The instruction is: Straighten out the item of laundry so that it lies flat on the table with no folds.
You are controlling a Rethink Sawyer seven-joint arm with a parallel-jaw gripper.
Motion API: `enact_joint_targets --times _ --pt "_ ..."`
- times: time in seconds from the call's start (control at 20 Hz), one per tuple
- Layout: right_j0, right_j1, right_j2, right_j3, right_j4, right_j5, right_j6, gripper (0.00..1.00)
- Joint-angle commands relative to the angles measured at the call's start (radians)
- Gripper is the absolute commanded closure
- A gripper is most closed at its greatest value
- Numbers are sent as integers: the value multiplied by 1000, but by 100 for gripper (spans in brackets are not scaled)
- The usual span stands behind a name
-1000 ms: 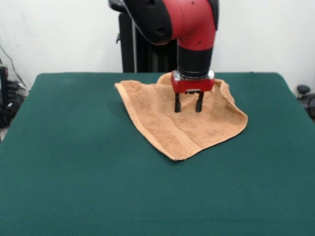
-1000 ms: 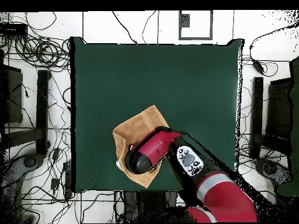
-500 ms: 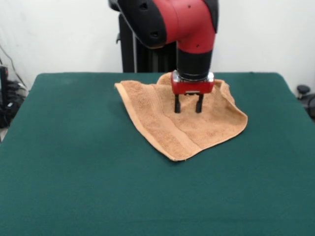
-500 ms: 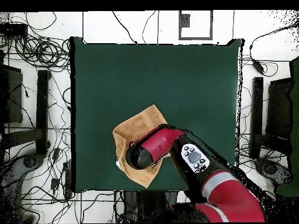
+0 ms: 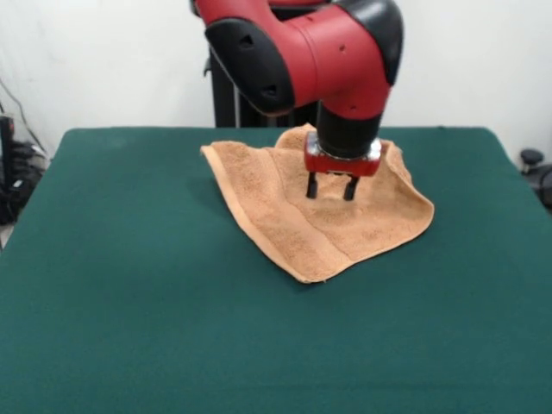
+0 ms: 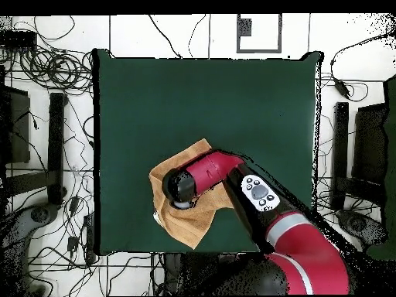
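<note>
Orange-tan towel (image 5: 323, 216) lies rumpled on the green worktop (image 5: 129, 328), with the claw (image 5: 329, 187) spread wide, empty, fingertips at the towel's surface.

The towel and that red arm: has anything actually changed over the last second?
Only the arm moved: it swung and tilted, and the end effector barely shifted, its fingers open over the towel. Nothing was taken hold of or let go. The towel kept its rumpled shape in the same spot on the table.
</note>
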Motion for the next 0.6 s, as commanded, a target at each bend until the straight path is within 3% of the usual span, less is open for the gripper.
enact_joint_targets --times 0.05,0.6 --pt "-33 171 73 -322 -106 -53 -374 0" --pt "-39 122 106 -310 -152 -30 -413 0"
